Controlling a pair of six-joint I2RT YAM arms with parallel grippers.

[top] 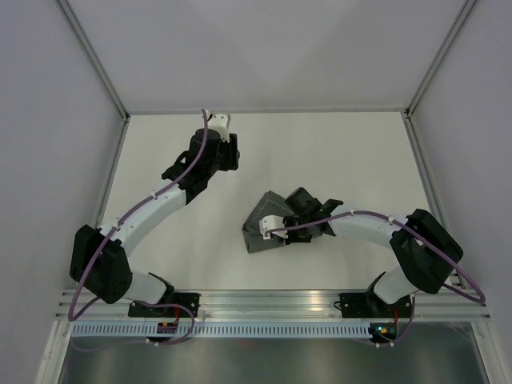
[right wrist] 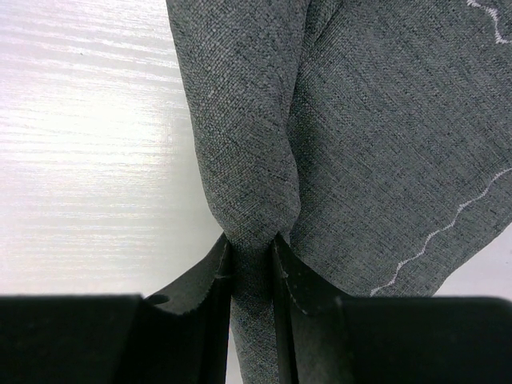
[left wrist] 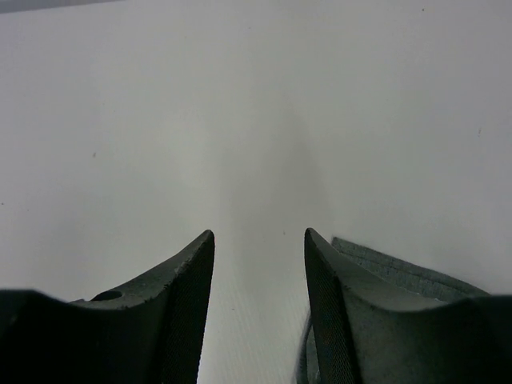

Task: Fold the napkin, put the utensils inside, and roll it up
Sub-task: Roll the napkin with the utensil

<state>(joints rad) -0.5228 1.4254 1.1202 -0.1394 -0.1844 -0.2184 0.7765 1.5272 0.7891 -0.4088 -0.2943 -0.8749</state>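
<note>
**My right claw (right wrist: pixel 251 240) grips the napkin (right wrist: pixel 360 120)**

The right claw is pressed onto a bunched fold of the dark grey napkin, which lies crumpled on the counter (top: pixel 336 152), right of centre. My left claw (left wrist: pixel 258 233) hangs spread apart over bare counter, just left of centre.
</note>
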